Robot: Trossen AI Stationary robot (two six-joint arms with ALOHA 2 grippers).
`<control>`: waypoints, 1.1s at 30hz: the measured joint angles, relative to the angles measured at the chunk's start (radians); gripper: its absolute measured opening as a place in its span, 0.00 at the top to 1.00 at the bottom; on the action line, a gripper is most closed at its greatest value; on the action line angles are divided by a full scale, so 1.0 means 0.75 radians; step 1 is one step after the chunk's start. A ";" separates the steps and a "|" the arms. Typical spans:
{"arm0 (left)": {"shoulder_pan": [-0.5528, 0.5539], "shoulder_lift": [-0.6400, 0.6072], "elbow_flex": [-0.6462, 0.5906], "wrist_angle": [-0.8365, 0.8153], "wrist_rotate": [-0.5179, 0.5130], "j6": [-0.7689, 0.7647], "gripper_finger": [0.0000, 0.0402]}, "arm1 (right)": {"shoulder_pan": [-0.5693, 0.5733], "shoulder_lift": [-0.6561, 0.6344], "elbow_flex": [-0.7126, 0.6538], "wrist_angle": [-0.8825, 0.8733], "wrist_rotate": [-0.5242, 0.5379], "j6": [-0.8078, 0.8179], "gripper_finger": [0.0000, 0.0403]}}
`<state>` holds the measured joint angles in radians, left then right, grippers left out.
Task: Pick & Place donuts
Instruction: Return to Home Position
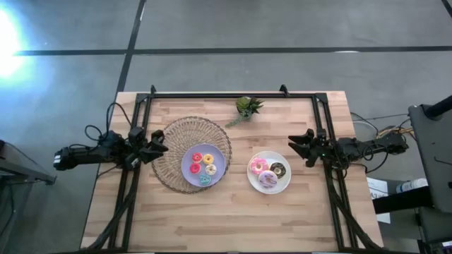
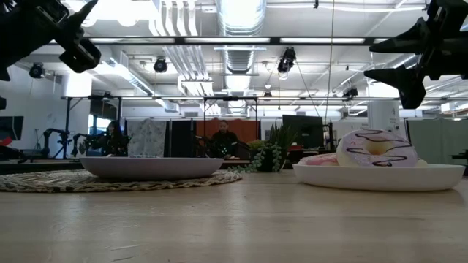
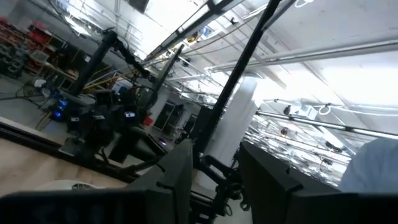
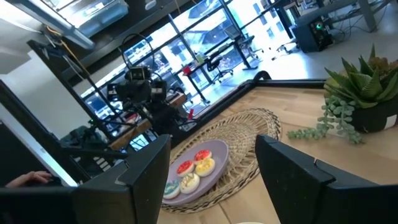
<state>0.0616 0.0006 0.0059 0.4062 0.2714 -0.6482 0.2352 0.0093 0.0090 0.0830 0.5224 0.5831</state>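
Note:
Several small donuts in red, yellow, white and teal lie on a lavender plate; the right wrist view shows these donuts too. Three larger donuts, pink, chocolate and pale with drizzle, lie on a white plate; the drizzled donut shows in the low view. My left gripper hangs open above the table, left of the lavender plate. My right gripper hangs open, right of the white plate. Both hold nothing, as the left gripper and right gripper show in their wrist views.
A round woven placemat lies under the lavender plate. A small green plant stands near the table's far edge, between the arms. Dark frame rails run along the far edge and both sides. Bare wood lies along the near edge.

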 joint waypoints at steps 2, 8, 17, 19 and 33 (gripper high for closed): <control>0.002 -0.001 0.000 -0.061 0.130 -0.128 0.73 | 0.000 -0.001 0.000 0.000 0.000 0.000 0.43; 0.000 -0.001 0.000 -0.092 0.716 0.155 0.73 | -0.001 0.002 0.000 0.001 0.000 0.000 0.43; -0.016 -0.001 -0.001 -0.440 0.716 1.180 0.73 | 0.000 0.007 0.001 0.001 0.000 0.000 0.43; -0.017 -0.001 -0.001 -0.450 0.672 1.226 0.73 | 0.000 0.008 0.001 0.001 0.001 0.000 0.43; -0.017 -0.001 -0.001 -0.505 -0.159 0.997 0.73 | 0.000 0.008 0.001 0.001 0.001 0.000 0.43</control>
<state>0.0491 -0.0002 0.0055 0.0275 0.1525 0.0998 0.2352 0.0154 0.0093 0.0834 0.5228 0.5831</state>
